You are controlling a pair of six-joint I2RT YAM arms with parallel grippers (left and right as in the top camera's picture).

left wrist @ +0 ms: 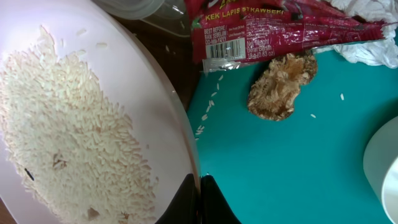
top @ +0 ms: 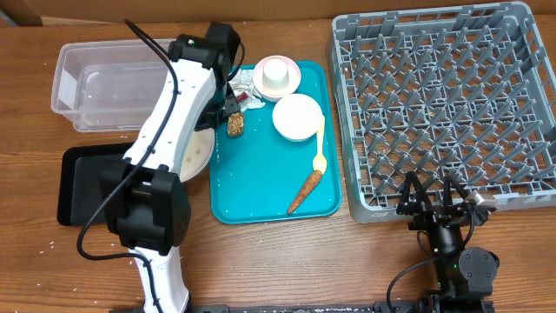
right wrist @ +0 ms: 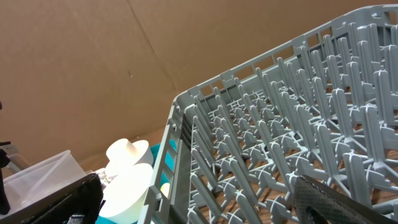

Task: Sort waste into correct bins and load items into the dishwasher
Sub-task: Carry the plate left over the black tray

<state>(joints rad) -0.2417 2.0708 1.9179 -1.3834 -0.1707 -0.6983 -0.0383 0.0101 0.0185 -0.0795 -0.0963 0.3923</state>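
My left gripper (left wrist: 200, 199) is shut on the rim of the large white plate (left wrist: 149, 93), which holds a spread of white rice (left wrist: 68, 143). In the overhead view the plate (top: 198, 156) lies at the teal tray's left edge, mostly under my left arm (top: 217, 130). The red wrapper (left wrist: 273, 28), the brown food lump (left wrist: 280, 87) and the white napkin (left wrist: 367, 37) lie on the tray. The bowl (top: 297, 117), the yellow spoon (top: 320, 148), the carrot (top: 304, 191) and the cup on the pink dish (top: 276, 74) are on the tray too. My right gripper (top: 434, 196) is open and empty at the grey rack's front edge.
The grey dish rack (top: 443, 104) fills the right side and shows in the right wrist view (right wrist: 280, 137). The clear tub (top: 104, 83) stands at the back left. The black tray (top: 82, 183) lies at the front left. Loose rice grains (left wrist: 208, 106) dot the teal tray (top: 261, 191).
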